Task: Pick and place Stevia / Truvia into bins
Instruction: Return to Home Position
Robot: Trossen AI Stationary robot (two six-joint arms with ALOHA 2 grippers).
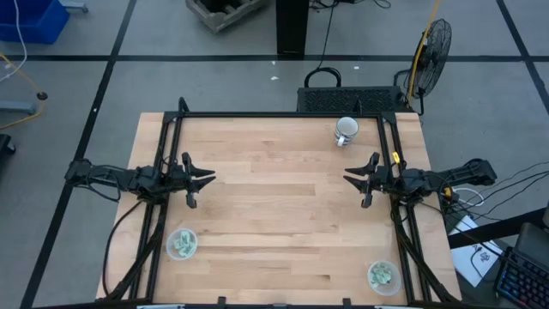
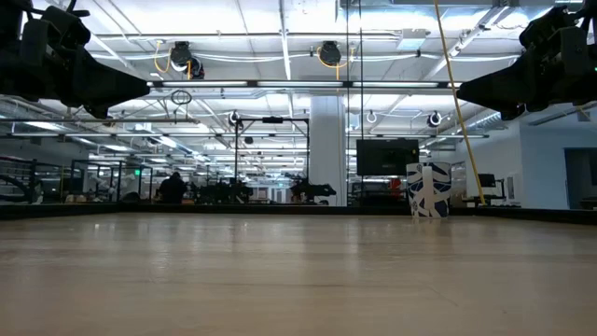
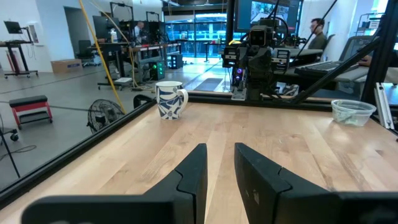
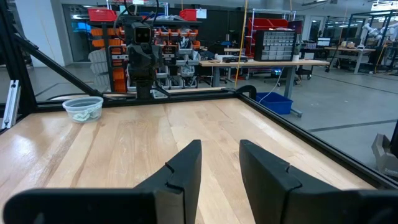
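Note:
Pale green and white Stevia sachets lie inside both clear cups. One cup (image 1: 182,244) stands near the table's near-left corner, the other (image 1: 383,275) near the near-right corner. No sachet shows loose on the wood. My left gripper (image 1: 204,178) hovers open over the table's left side, pointing right. My right gripper (image 1: 353,178) hovers open over the right side, pointing left. The left wrist view shows my left gripper (image 3: 221,155) above bare wood and the near-right cup (image 3: 353,112). The right wrist view shows my right gripper (image 4: 221,152) and the near-left cup (image 4: 83,108).
A white mug with a blue pattern (image 1: 346,130) stands near the far-right edge, also in the left wrist view (image 3: 170,99) and the low view (image 2: 429,189). A black frame rail (image 1: 283,114) runs along the table's edges. Bare wood lies between the two grippers.

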